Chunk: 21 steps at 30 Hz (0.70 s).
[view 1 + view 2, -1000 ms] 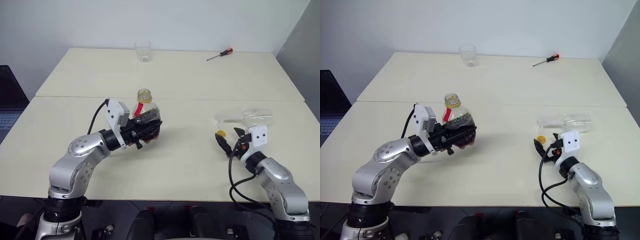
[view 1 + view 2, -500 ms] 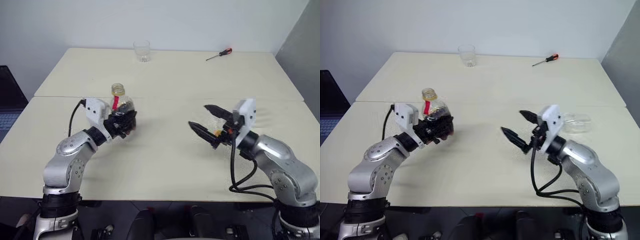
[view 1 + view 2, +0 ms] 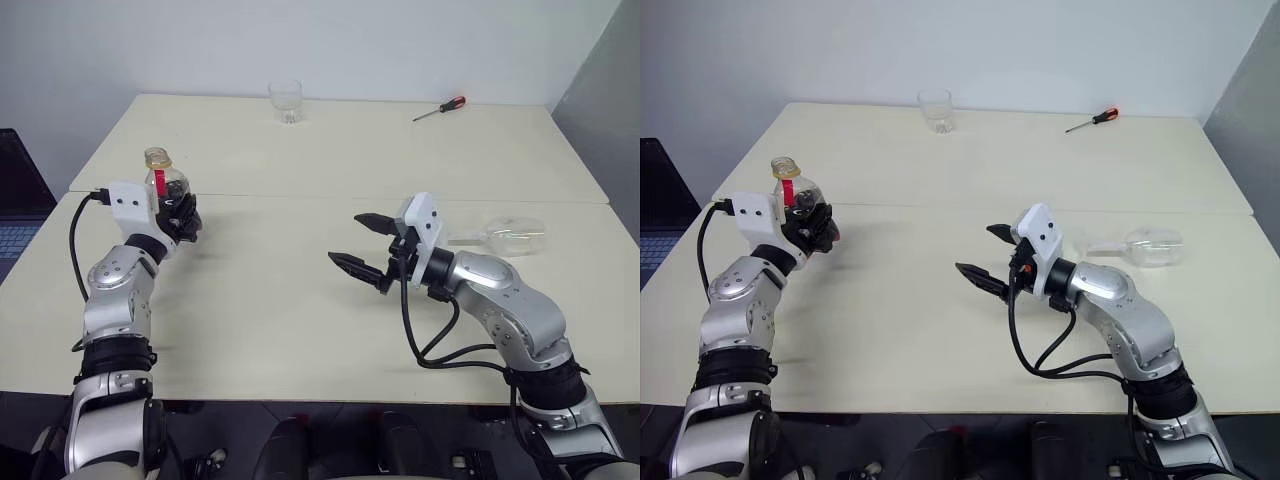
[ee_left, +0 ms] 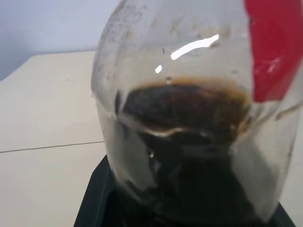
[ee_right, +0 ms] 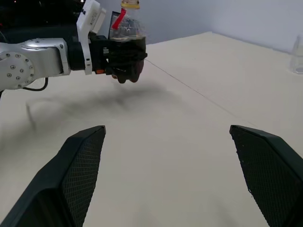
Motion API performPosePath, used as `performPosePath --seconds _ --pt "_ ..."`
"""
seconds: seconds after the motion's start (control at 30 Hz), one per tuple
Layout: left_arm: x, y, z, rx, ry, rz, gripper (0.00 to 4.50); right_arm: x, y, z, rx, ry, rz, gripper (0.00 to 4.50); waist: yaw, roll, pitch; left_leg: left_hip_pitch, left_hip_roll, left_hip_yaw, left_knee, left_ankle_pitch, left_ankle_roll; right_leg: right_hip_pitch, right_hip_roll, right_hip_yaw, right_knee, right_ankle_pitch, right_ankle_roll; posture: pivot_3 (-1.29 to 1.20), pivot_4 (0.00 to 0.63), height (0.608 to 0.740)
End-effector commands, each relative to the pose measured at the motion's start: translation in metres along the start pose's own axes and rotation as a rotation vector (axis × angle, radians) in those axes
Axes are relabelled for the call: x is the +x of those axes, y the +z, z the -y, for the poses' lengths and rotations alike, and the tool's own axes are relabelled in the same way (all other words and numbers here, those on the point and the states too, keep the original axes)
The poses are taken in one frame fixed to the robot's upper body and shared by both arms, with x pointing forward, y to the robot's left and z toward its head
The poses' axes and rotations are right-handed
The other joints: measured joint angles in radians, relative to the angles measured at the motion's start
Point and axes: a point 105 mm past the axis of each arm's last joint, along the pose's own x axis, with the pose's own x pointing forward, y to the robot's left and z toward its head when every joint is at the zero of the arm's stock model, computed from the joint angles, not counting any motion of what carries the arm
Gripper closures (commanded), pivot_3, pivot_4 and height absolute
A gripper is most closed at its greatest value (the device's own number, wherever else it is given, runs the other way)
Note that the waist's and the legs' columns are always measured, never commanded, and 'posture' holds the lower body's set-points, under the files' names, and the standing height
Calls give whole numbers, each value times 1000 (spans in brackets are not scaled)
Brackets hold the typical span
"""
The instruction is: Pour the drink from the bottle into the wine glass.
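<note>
Left wrist view: shows the left tool [image 3: 178,215] closed around the lower, bulbous body of the bottle [image 3: 165,190], with the drink [image 4: 189,156] pooled dark in the bottom part just above the black fingers. Grips low, probably so that the neck and the uncapped mouth remain free for pouring. Holds the bottle upright, clear of the tabletop [image 3: 300,330], over its left side, so nothing spills from the open mouth.

Moving outward to the head views: finds the right tool [image 3: 346,239] spread wide and empty, raised above the middle of the tabletop, pointing level toward the bottle side. Grasps nothing and touches nothing. Looks set to take hold of something, though cannot say what.

Locates the wine glass [image 3: 505,236] on the right side of the tabletop, beyond the right arm, lying on its side with the bowl toward the right edge. Stands well apart from the bottle. Cannot receive liquid in this position; likely needs standing upright on its foot before any pour. Judged on that basis: pouring not yet begun.

Notes also, at the far edge, a short clear tumbler [image 3: 286,101] standing upright and a red-handled screwdriver [image 3: 440,109], both well away from either tool and not part of the pour.
</note>
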Motion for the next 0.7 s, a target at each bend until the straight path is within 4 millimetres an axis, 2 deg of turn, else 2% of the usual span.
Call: performPosePath --seconds 0.03,0.27,0.47,0.7 --pt "4 30 -20 42 48 108 2847 6 15 -1 -42 -11 53 17 0 0 0 0 0 0 0 0 0 0 0 0 0 0 0 0 150 740" --pt "17 29 -31 25 63 101 2847 16 33 -6 -6 -5 122 17 -1 -1 -1 0 -1 0 1 0 0 0 0 0 1 0 0 0 150 740" --pt "25 24 -26 15 62 95 2847 21 46 -9 25 -2 177 17 -2 -1 -1 0 -1 0 1 0 0 -1 0 0 1 0 0 0 150 740" --pt "27 13 -24 -62 84 82 2847 24 49 -9 29 -7 188 17 -3 -1 -1 0 -1 0 1 0 0 -1 0 0 2 0 0 0 150 740"
